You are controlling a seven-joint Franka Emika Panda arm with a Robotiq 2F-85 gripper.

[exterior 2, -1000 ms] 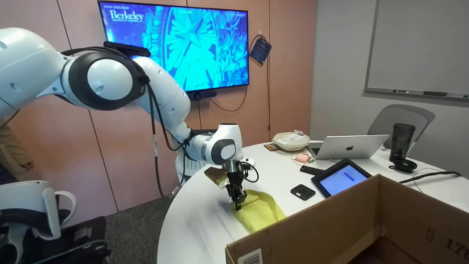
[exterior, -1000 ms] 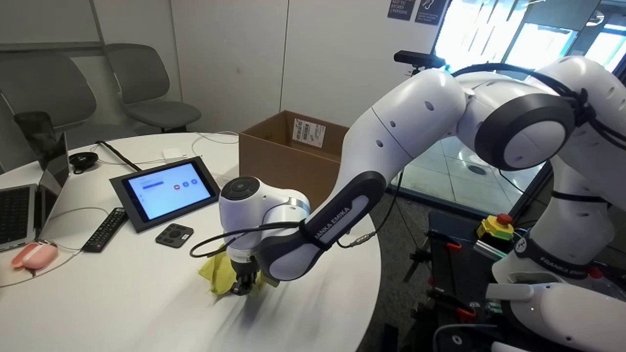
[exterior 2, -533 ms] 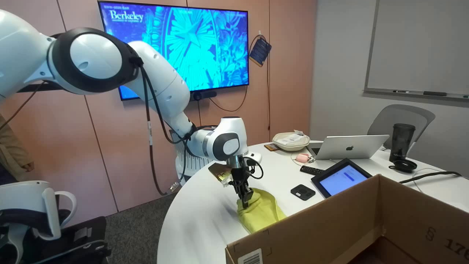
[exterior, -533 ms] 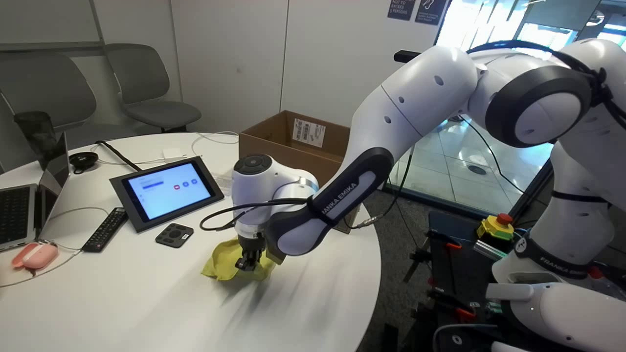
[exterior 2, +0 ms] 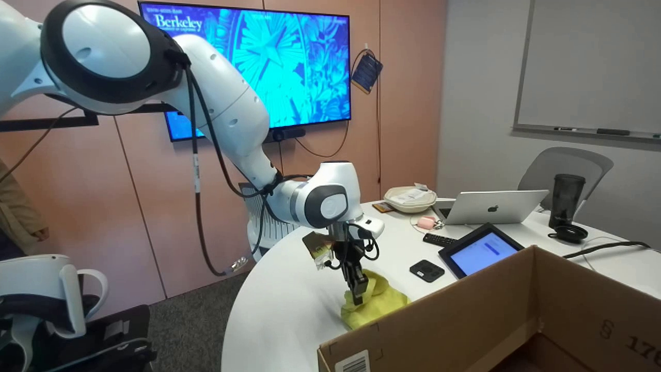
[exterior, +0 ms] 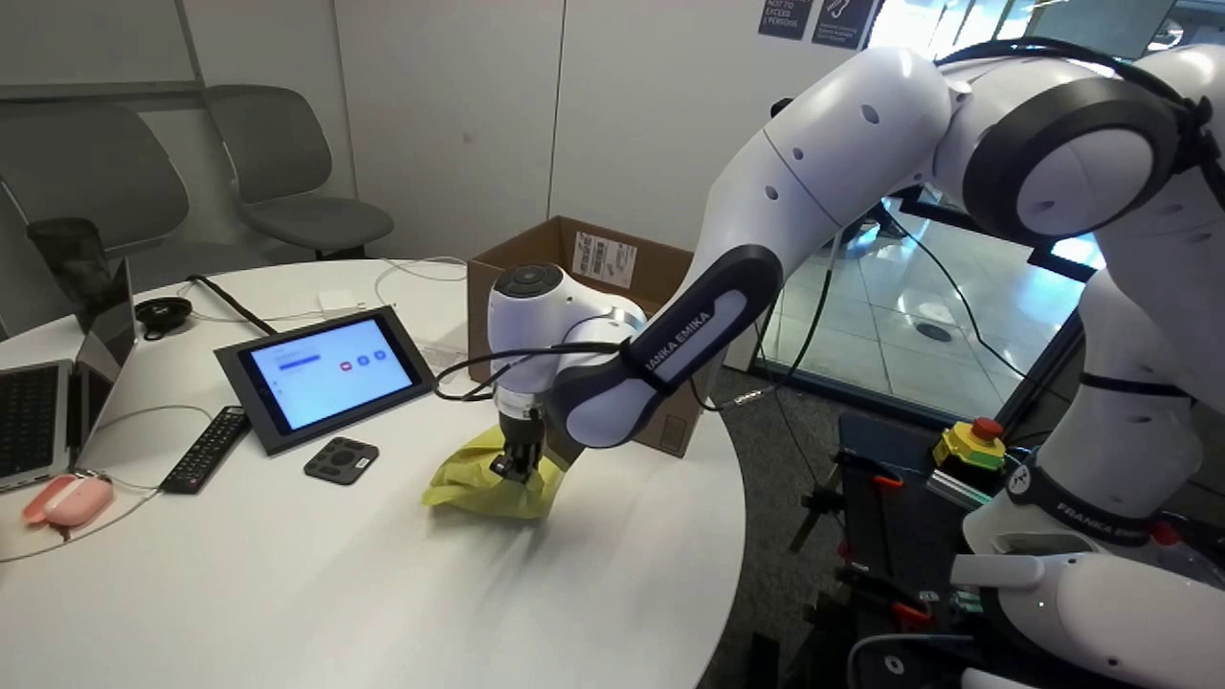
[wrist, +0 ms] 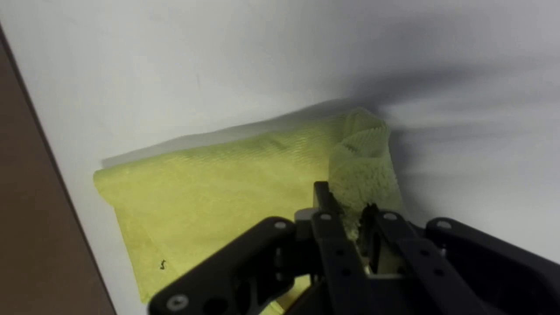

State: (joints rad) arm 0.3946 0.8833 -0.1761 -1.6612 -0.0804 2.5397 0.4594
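A yellow-green cloth lies on the white round table under my gripper; it shows in both exterior views (exterior: 471,486) (exterior 2: 381,304) and in the wrist view (wrist: 210,188). My gripper (wrist: 347,203) is shut on a bunched fold near one edge of the cloth, with fabric visible between the fingertips. In the exterior views the gripper (exterior: 515,469) (exterior 2: 357,295) points down close above the table. The held fold is raised; the rest of the cloth spreads out beside it, and I cannot tell how much of it touches the table.
An open cardboard box (exterior: 481,321) (exterior 2: 439,315) stands on the table close to the cloth; its brown side shows in the wrist view (wrist: 35,218). A tablet (exterior: 330,373), black puck (exterior: 342,460), remote (exterior: 206,450), laptop (exterior: 33,416) and pink case (exterior: 69,502) also lie there.
The gripper has moved across the table toward the cardboard box, and the arm has risen and drawn back. The held edge of the cloth has moved with it, and the cloth is more bunched.
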